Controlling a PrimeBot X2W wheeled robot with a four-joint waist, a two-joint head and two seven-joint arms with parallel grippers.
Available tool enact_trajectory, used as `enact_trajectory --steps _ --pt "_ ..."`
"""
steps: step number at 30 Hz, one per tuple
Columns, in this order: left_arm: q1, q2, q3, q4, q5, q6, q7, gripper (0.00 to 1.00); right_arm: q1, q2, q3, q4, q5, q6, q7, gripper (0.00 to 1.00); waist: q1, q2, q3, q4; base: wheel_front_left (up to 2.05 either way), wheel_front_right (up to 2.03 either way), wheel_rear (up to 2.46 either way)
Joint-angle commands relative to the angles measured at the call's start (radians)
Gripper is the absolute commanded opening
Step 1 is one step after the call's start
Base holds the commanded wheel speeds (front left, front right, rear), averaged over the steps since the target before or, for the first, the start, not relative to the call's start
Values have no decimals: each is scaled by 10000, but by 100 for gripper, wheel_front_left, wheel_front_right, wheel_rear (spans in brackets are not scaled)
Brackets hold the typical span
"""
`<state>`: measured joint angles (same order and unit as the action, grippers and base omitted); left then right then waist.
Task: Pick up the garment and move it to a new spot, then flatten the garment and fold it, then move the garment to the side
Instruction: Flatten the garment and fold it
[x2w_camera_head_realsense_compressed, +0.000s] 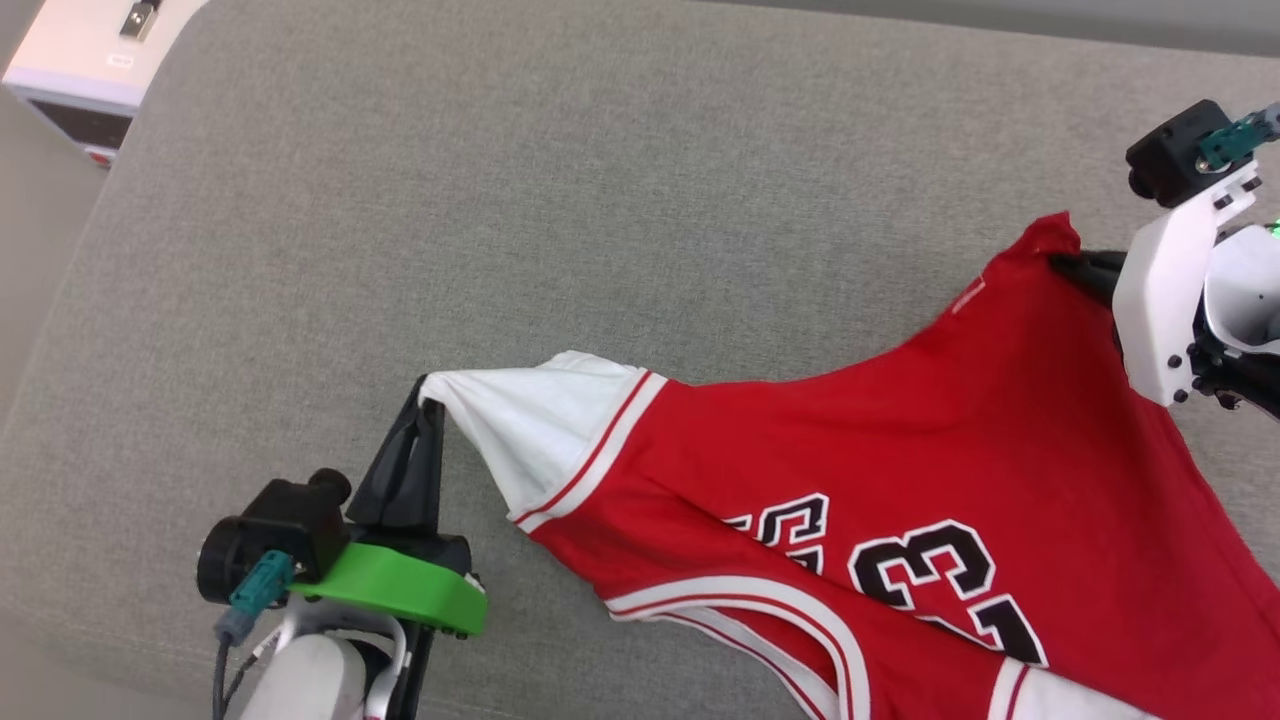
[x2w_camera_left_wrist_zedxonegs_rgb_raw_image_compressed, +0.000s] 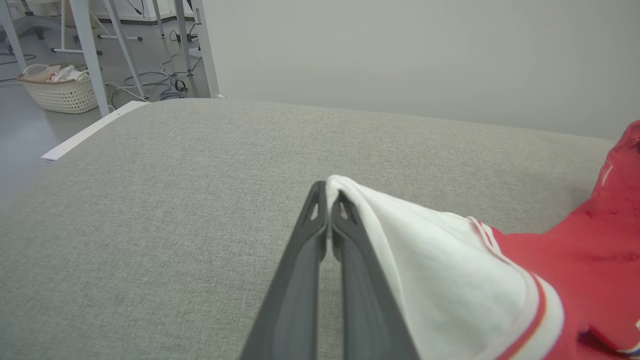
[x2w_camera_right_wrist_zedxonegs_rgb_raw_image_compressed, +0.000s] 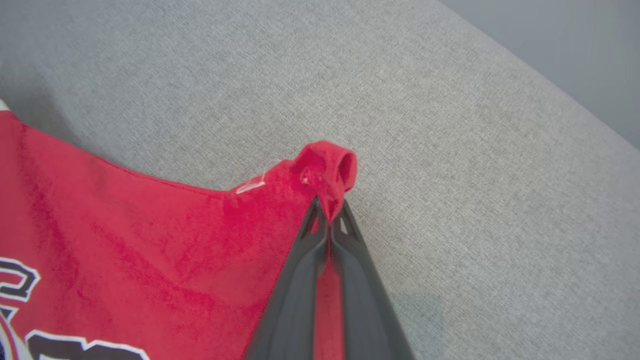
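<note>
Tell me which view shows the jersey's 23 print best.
The head view: the 23 print lies almost whole on the garment. The right wrist view catches just its edge at lower left; the left wrist view gives the white sleeve instead.

Grey cushion (x2w_camera_head_realsense_compressed: 600, 200), red garment (x2w_camera_head_realsense_compressed: 900, 450) draped on it

Bright even light, soft shadows (wrist views wide-angle)

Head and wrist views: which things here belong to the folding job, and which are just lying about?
Job: garment, on the grey cushion; left gripper, shut on its white sleeve; right gripper, shut on a red corner.
Lying about: white box beside the cushion; wicker basket on the floor; cables near the metal legs.
</note>
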<state>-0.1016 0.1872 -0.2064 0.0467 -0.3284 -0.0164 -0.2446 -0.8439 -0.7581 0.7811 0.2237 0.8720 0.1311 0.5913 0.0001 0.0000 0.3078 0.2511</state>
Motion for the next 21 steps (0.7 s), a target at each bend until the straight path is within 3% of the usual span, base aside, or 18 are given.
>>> enact_trajectory --steps 1,10,21 --pt "-60 134 116 -150 51 33 32 0 -47 -19 -82 -92 131 -4 -241 0 -1 0 -637 -537 0 0 0" --pt "-1638 1123 658 -1783 343 71 726 0 10 80 -1386 -695 671 -4 -1868 0 -1 0 -1463 -1194 0 0 0" --pt "-5983 1692 190 -2294 793 -558 2026 0 -687 729 -3151 -1374 159 -4 -2697 0 -1 0 -1318 -1779 0 0 0"
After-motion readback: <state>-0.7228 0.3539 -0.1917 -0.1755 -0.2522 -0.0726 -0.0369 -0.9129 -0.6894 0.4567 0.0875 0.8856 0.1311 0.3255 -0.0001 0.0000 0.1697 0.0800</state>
